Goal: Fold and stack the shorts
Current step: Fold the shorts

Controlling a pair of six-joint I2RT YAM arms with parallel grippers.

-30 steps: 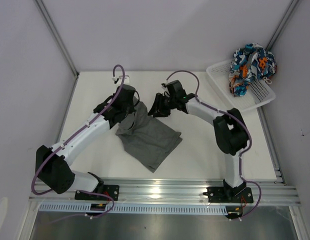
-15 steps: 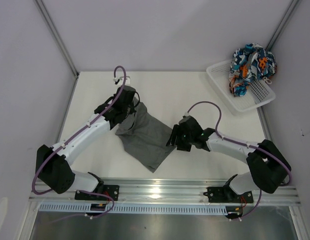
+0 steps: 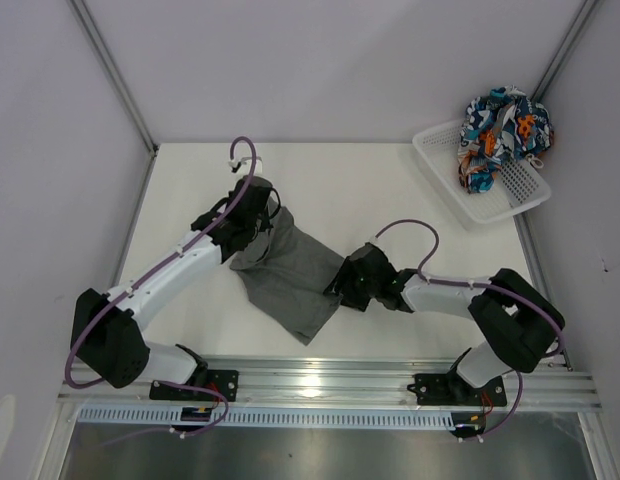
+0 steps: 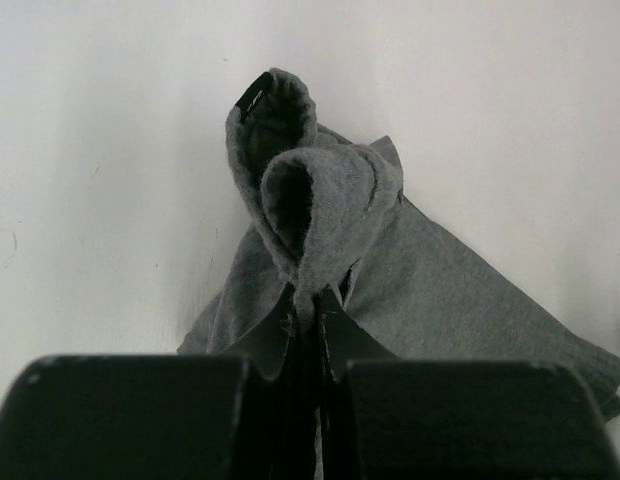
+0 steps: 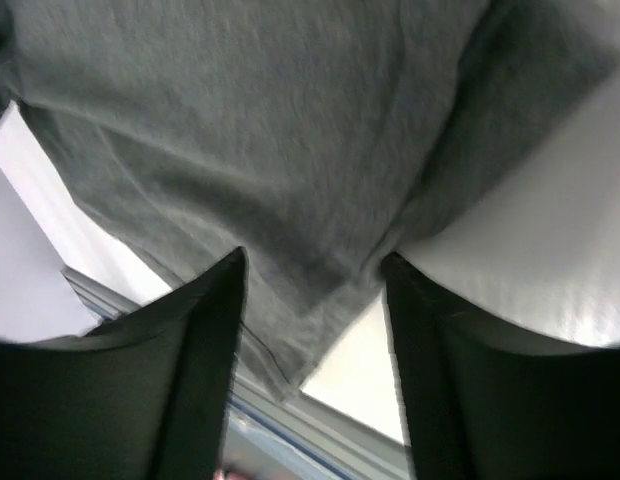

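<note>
The dark grey shorts point(image 3: 290, 275) lie partly spread on the white table point(image 3: 330, 180), their far-left corner bunched up. My left gripper point(image 3: 258, 216) is shut on that bunched corner. In the left wrist view the grey shorts point(image 4: 440, 280) fold into a loop just past the left gripper point(image 4: 312, 302). My right gripper point(image 3: 342, 285) stands open at the shorts' near-right edge. In the right wrist view a corner of the grey shorts point(image 5: 270, 130) lies between the spread fingers of the right gripper point(image 5: 315, 275). The patterned shorts point(image 3: 502, 128) sit crumpled in the basket.
The white mesh basket point(image 3: 445, 165) stands at the far right corner, partly over the table's edge. A metal rail point(image 3: 320, 378) runs along the near edge by the arm bases. Grey walls close in the left, back and right.
The right arm swung from the shorts' far edge down to their near-right edge, and its jaws opened wider. The left gripper kept its hold and shifted slightly.
</note>
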